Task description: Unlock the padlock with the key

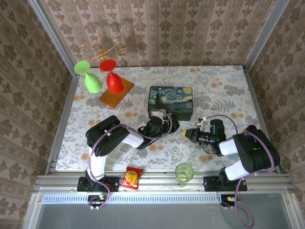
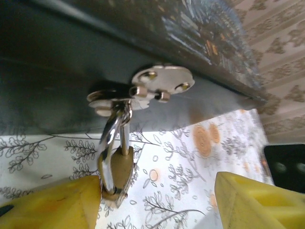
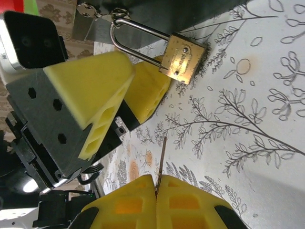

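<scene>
Brass in the body and silver in the loop, the padlock (image 3: 183,58) hangs from the metal clasp (image 2: 162,81) on the front wall of the painted box (image 1: 170,101), the side that faces the two arms. Its shackle (image 2: 107,140) is threaded through the clasp, and both ends of it run into the brass body. The body hangs below the box's front edge, over the flowered table (image 1: 228,90).

The left gripper (image 2: 156,191) sits just in front of that same wall of the box. Its yellow fingers (image 2: 47,205) are spread apart and grip nothing. In the left wrist view the padlock's body lies right against the edge of one finger, and the other finger stands well clear.

The right gripper (image 3: 157,183) is a little further out from the box's front, on the right-hand side. Its yellow pads are pressed together on the key (image 3: 162,160). The key's thin blade, seen edge-on, sticks out from between them and points roughly toward the padlock, with the tip apart from it.

Away from the box, near the table's front edge, a green cup (image 1: 184,172) stands between the arm bases, and a red and yellow snack packet (image 1: 133,177) lies to its left. To the box's left and rear, a green glass (image 1: 90,78) and a red glass (image 1: 112,78) hang upside down beside each other. The red one hangs above a wooden board (image 1: 116,94). A gold wire stand (image 1: 102,47) rises behind them against the patterned wall.
</scene>
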### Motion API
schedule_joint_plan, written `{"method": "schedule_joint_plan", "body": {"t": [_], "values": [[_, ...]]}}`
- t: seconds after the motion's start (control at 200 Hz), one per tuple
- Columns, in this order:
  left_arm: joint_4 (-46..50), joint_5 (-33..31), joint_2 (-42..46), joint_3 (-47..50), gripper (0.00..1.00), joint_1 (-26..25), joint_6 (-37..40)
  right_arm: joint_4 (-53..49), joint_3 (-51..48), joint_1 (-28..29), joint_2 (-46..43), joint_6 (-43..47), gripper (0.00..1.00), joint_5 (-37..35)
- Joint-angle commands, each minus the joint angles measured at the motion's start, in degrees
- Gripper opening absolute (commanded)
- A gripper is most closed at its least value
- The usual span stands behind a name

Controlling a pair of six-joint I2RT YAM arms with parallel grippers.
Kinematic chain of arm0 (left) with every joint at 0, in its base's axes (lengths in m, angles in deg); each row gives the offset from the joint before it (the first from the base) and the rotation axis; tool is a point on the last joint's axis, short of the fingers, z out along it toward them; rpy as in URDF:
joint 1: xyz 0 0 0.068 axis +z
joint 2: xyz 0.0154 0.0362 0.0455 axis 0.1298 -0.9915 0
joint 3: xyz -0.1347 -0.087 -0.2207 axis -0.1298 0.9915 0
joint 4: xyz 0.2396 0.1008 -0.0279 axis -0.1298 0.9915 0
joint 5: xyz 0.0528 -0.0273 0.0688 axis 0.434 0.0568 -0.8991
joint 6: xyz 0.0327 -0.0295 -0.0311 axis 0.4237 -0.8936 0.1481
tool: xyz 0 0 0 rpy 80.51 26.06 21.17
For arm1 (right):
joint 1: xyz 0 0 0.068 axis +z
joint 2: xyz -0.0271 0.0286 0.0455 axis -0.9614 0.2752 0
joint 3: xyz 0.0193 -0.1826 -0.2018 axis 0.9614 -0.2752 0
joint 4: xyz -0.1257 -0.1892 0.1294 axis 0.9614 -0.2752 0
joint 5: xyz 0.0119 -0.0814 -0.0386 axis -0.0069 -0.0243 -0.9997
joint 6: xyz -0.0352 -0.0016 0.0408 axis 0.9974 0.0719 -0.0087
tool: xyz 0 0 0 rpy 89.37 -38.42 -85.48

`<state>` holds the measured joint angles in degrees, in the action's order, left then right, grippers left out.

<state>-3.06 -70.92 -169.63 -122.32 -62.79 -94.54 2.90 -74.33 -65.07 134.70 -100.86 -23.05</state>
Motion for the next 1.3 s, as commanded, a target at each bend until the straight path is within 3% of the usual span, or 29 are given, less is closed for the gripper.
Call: {"method": "schedule_joint_plan", "body": {"t": [0.0,0.08,0.2,0.44,0.57,0.695,0.845,0.98,1.02,1.295], "values": [[12.1,-7.1,-3.5,-2.4,0.65,-1.0,4.3,-7.9,0.6,-0.1,-2.8,3.2,0.0,-2.2],[13.0,-8.5,-5.1,-3.8,0.62,-1.4,4.0,-9.3,0.3,-0.2,-4.3,3.6,0.0,-2.8],[22.7,-12.9,-7.7,-9.3,0.58,-3.3,7.5,-11.3,0.1,-0.2,-5.5,4.1,0.0,-4.5],[30.2,-13.4,-11.0,-12.5,0.26,-3.3,7.6,-11.4,0.3,-0.5,-5.5,3.9,0.0,-5.3],[23.3,-8.1,-8.0,-7.4,0.12,-1.4,5.2,-11.3,0.6,-0.7,-4.1,3.7,0.0,-5.0],[18.0,-1.7,-3.4,-3.4,0.09,-0.4,4.1,-9.0,1.2,-0.7,-1.7,3.1,0.0,-3.5],[5.7,7.0,-2.4,0.8,0.05,1.9,-2.5,10.3,2.4,-0.7,9.8,-4.6,0.0,5.7],[-2.5,12.1,-2.8,2.8,0.04,3.4,-7.8,28.8,2.5,-0.7,21.5,-11.6,0.0,7.8],[-5.4,12.9,-3.1,3.6,0.02,3.7,-9.3,29.5,3.2,-0.4,23.6,-11.4,0.0,8.2],[-18.5,14.2,-5.2,7.4,0.0,5.1,-17.0,29.2,3.8,0.5,18.2,-9.8,0.0,11.6]]}}
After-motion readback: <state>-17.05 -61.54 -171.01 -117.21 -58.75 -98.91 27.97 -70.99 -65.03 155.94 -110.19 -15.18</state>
